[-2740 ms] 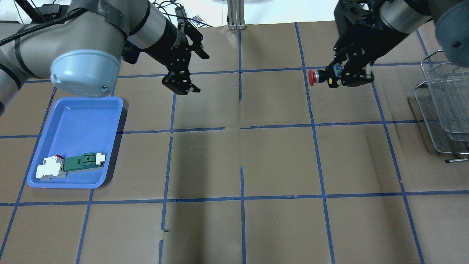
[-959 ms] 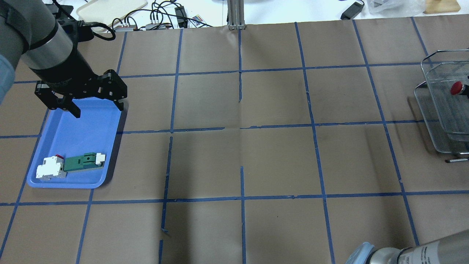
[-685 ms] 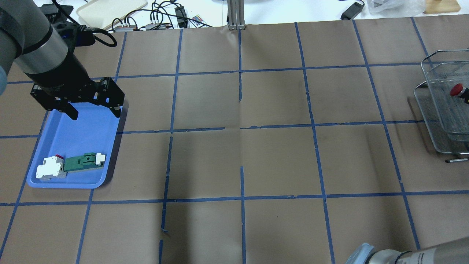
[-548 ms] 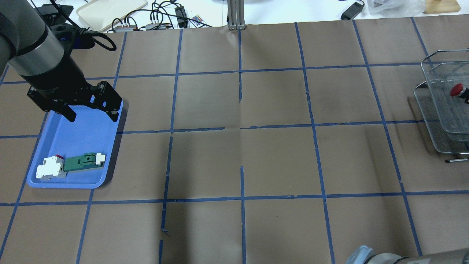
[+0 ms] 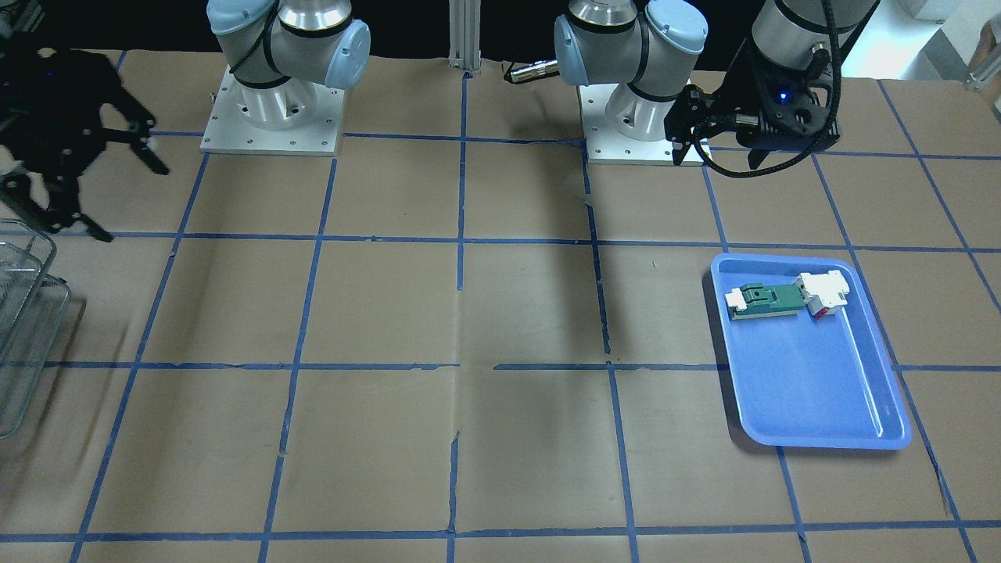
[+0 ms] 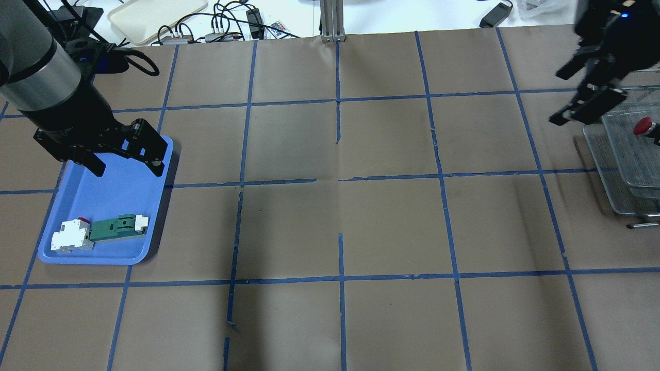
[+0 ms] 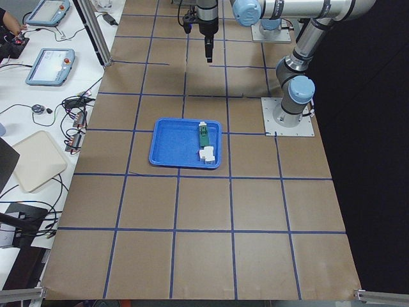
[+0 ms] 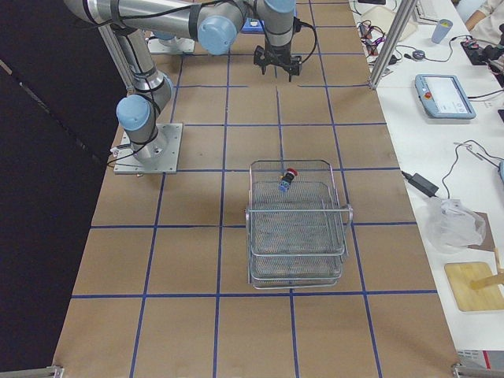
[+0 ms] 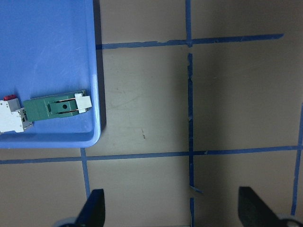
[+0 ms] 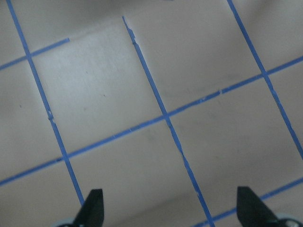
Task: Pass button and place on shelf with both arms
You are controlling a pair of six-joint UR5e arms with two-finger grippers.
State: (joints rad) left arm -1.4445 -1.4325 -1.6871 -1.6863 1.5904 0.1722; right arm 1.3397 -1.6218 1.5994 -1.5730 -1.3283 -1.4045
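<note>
The button (image 6: 644, 125), with its red head, lies on the top tier of the wire shelf (image 6: 626, 170) at the table's right end. It also shows in the exterior right view (image 8: 287, 177) on the shelf (image 8: 299, 236). My right gripper (image 6: 564, 93) is open and empty, up in the air just left of the shelf. It looks blurred in the front-facing view (image 5: 129, 199). My left gripper (image 6: 127, 167) is open and empty, up in the air just right of the blue tray (image 6: 111, 206). Both wrist views show spread fingertips (image 9: 97, 208) (image 10: 94, 203) with nothing between them.
The blue tray (image 5: 813, 407) holds a green-and-white flat part (image 6: 117, 227) and a white block with a red tip (image 6: 72, 237) at its near end. Brown paper with a blue tape grid covers the table. Cables and a beige tray (image 6: 154, 13) lie beyond the far edge.
The right gripper, which held the button earlier, has come back into view open and empty beside the shelf. The button stays on the shelf. The left gripper has edged nearer beside the tray.
</note>
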